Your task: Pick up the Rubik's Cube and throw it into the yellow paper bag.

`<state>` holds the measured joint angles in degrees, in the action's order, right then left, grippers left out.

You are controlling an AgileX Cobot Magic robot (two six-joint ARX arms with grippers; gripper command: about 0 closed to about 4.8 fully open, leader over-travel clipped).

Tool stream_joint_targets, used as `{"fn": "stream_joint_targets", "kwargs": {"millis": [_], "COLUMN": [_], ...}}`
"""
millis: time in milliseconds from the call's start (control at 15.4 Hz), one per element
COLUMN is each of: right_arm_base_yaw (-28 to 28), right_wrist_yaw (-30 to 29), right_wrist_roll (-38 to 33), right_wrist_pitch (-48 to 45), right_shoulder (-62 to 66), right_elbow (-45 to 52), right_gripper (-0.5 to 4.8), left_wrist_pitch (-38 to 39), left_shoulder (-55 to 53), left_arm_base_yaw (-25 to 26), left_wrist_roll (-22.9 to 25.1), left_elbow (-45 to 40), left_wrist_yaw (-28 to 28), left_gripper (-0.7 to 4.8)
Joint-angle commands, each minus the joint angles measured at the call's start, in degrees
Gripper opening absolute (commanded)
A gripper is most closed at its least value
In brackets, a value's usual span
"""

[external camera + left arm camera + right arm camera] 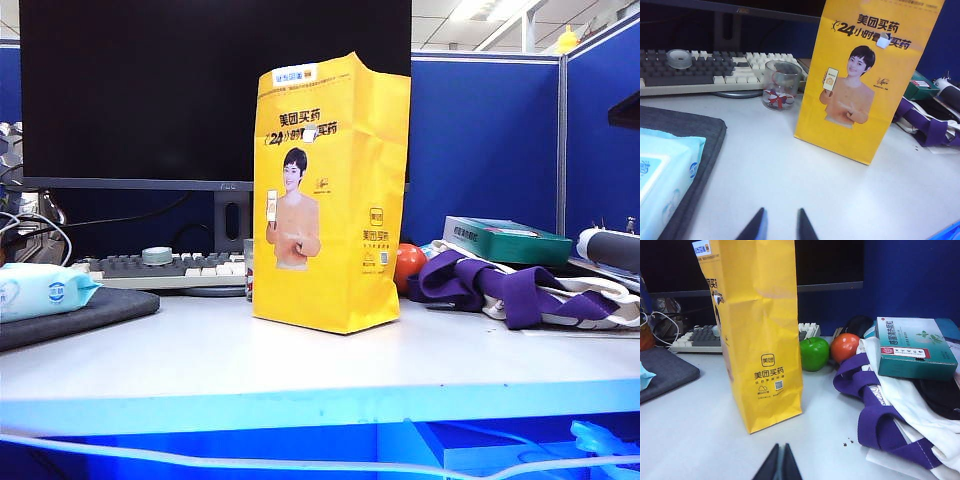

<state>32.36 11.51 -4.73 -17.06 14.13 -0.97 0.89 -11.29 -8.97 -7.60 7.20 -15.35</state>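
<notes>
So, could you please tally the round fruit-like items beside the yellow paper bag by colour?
Green: 1, the green apple
Orange-red: 1, the orange-red fruit
Total: 2, both on the table behind the yellow paper bag, next to the purple-and-white cloth bag.

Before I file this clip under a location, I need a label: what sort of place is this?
Most likely an office cubicle desk. A black monitor and keyboard stand behind the yellow paper bag, and blue partition walls enclose the table.
</notes>
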Motion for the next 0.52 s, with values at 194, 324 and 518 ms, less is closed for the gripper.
{"fn": "stream_joint_targets", "kwargs": {"millis": [194, 324, 518], "right_arm_base_yaw": [-0.68, -2.97, -7.1], "right_wrist_yaw": [0.0, -0.24, 0.26], "right_wrist_roll": [-0.2, -0.2, -0.17], "right_wrist_pitch": [1.22, 5.79, 9.66], "right_shoulder": [-4.35, -8.9, -13.64], "right_elbow": [0.9, 0.92, 0.92], "right_gripper": [-0.05, -0.05, -0.05], "left_wrist_pitch": [-0.15, -0.39, 0.0], "left_shoulder": [2.47, 7.61, 10.93], "left_arm_base_yaw": [-0.02, 0.02, 0.63], "left_wrist_roll": [-0.35, -0.37, -0.37], "left_elbow": [-0.79, -3.43, -6.56], "left_wrist_yaw": [-0.17, -0.15, -0.37], "left_gripper": [0.89, 0.89, 0.89]}}
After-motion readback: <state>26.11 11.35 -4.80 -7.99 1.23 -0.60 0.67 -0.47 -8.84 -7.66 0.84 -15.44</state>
